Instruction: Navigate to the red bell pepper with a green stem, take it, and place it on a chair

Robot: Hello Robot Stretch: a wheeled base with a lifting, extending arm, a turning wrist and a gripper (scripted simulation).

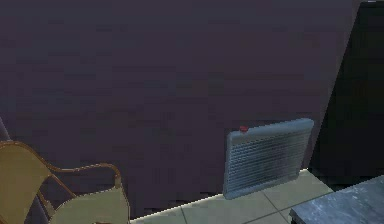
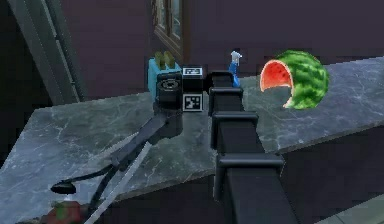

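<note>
Ahead, in the forward view, one wooden chair (image 1: 60, 190) stands at the bottom left before a dark wall (image 1: 150, 80), and it looks a fair goal for the drop. One grey ribbed heater (image 1: 265, 155) stands flat against that wall, out of the way, with one small red blob (image 1: 243, 129) on its top edge, too small to name. One corner of a marbled surface (image 1: 345, 205) shows at the bottom right. Next, in the arm side view, one arm (image 2: 245, 150) lies out across the marbled surface (image 2: 330, 140). Its pincer (image 2: 85, 195) slants down toward the surface's near left corner. One red lump (image 2: 62, 212) with a bit of green sits there, close by the fingertips. By its colours it is probably the bell pepper, and the low slant suits a reach for it. I cannot tell whether the pincer has hold of it, since the lump may rest on something, and the grip itself cannot be read. Toward the far edge, back by the wall as kitchen things are kept, are one teal box (image 2: 160, 68), one blue spray bottle (image 2: 235, 65) and one cut watermelon (image 2: 295, 80). The pincer has two thin fingers (image 2: 130, 150), and two white marker squares (image 2: 190, 101) sit beside its dark body.
</note>
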